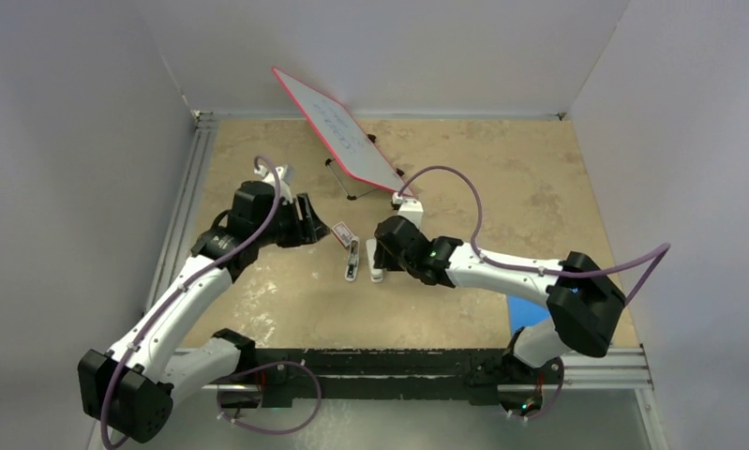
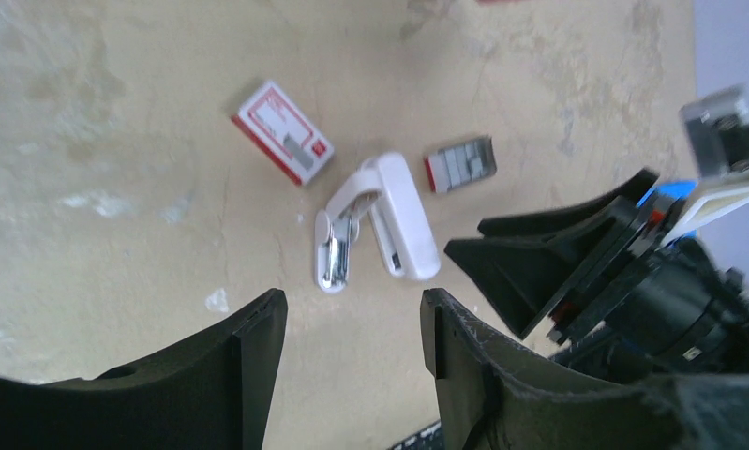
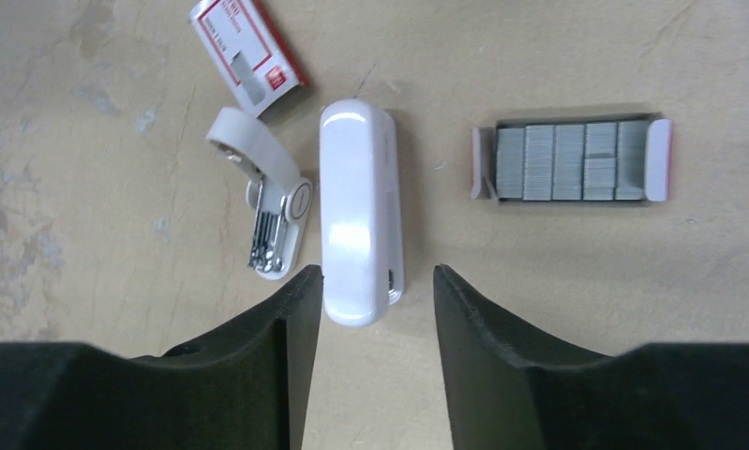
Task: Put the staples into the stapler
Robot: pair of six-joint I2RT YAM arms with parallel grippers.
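Observation:
The white stapler (image 3: 361, 216) lies on the table, hinged wide open, its metal-lined arm (image 3: 262, 202) swung out to the left. It also shows in the left wrist view (image 2: 380, 230) and the top view (image 1: 352, 262). The red and white staples box (image 3: 248, 54) lies just beyond it, also in the left wrist view (image 2: 282, 131). Its pulled-out tray (image 3: 572, 161) holds several grey staple strips. My right gripper (image 3: 378, 291) is open, its jaws standing either side of the stapler's near end without gripping it. My left gripper (image 2: 352, 319) is open and empty, just short of the stapler.
A red-framed whiteboard (image 1: 337, 127) leans on a stand at the back. A blue pad (image 1: 530, 314) lies under the right arm at the near right. The right gripper's fingers (image 2: 558, 253) stand close to the left gripper. White walls enclose the table.

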